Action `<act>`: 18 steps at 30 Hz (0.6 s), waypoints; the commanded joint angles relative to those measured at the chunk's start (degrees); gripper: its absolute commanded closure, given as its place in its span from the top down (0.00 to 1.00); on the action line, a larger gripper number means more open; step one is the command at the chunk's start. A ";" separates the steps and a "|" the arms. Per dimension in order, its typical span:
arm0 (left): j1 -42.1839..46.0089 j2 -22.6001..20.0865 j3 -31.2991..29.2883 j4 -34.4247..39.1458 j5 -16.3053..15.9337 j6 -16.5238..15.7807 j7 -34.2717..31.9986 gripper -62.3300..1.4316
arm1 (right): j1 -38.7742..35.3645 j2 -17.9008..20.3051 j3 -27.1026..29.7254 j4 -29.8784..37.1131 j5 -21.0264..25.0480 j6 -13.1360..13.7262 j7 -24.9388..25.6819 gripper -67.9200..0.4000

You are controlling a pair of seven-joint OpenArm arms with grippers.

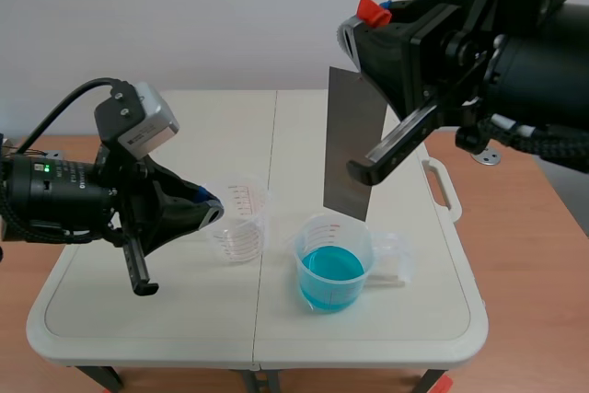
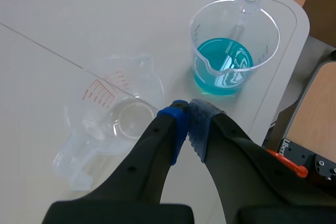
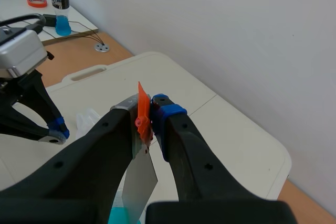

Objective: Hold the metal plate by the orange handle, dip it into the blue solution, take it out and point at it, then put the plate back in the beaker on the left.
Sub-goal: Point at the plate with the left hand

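Two arms work over a white folding table (image 1: 184, 319). Left gripper (image 1: 208, 207) low at table's left, fingers clenched together on nothing, blue-padded tips just beside the empty beaker (image 1: 241, 223). That beaker is clear plastic, upright, with red graduation marks on its wall; the numerals are too small to read. To its right, near but apart, stands the second clear beaker (image 1: 333, 264), about half full of blue solution (image 1: 329, 269), with faint scale marks that cannot be read. Metal plate (image 1: 352, 140) hangs upright over this beaker, slightly tilted, lower edge about level with the rim and out of the liquid. Orange handle (image 1: 373, 12) at the plate's top is pinched between the right gripper's (image 1: 368, 21) pads; that arm is raised at upper right. Right wrist view: on a far bench, a small bottle (image 3: 61, 17) of blue liquid with a dark label, print illegible, beside a red tape roll (image 3: 37, 1).
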 commanded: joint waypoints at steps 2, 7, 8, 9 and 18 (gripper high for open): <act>-2.64 1.20 1.20 -0.63 0.48 0.09 -0.55 0.05 | 0.52 -0.02 -0.20 1.05 0.61 0.31 0.83 0.03; -6.64 3.43 4.61 -3.52 1.03 0.04 0.15 0.05 | 0.52 -0.02 -0.20 1.05 0.61 0.31 0.85 0.03; -7.34 3.87 5.18 -3.96 1.03 -0.04 0.28 0.05 | 0.52 -0.02 -0.20 1.05 0.61 0.31 0.85 0.03; -7.98 4.20 5.73 -4.28 1.03 -0.24 0.33 0.05 | 0.52 -0.02 -0.20 1.05 0.63 0.31 0.85 0.03; -11.06 6.45 7.13 -5.11 0.94 -5.73 1.53 0.05 | 0.52 -0.02 -0.20 1.05 0.61 0.31 0.87 0.03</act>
